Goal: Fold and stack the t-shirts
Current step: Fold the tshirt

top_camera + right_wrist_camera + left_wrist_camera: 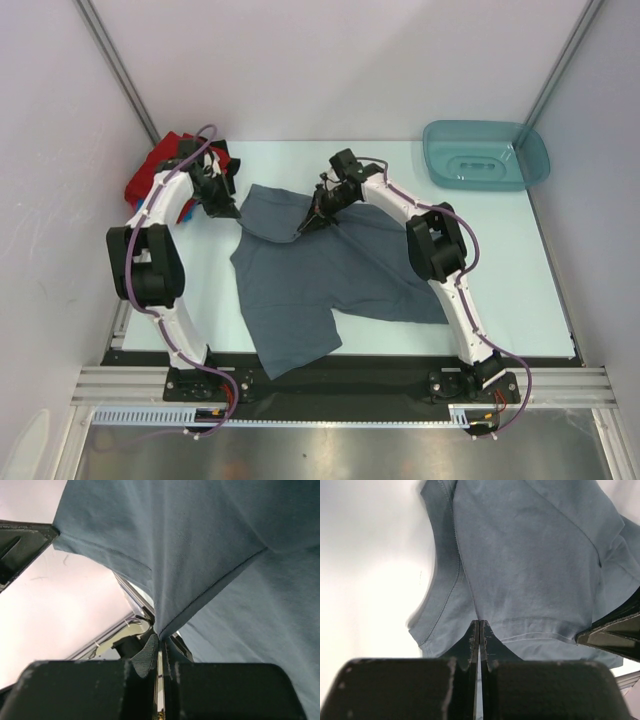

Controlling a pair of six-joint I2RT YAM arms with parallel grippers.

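Observation:
A slate grey-blue t-shirt (320, 275) lies spread on the table, its near part hanging over the front edge. My left gripper (226, 209) is shut on the shirt's far left edge; the left wrist view shows the jaws (480, 623) pinching the hem of the cloth (530, 565). My right gripper (308, 226) is shut on a raised fold of the same shirt near its far middle; in the right wrist view the cloth (190, 545) hangs from the closed jaws (160, 639). The other shirts, red and blue with some black, lie in a pile (152, 172) at the back left, partly hidden by the left arm.
A teal plastic tub (487, 155) stands at the back right corner. White walls close in the table on the left, back and right. The pale table (500, 250) shows bare to the right of the shirt.

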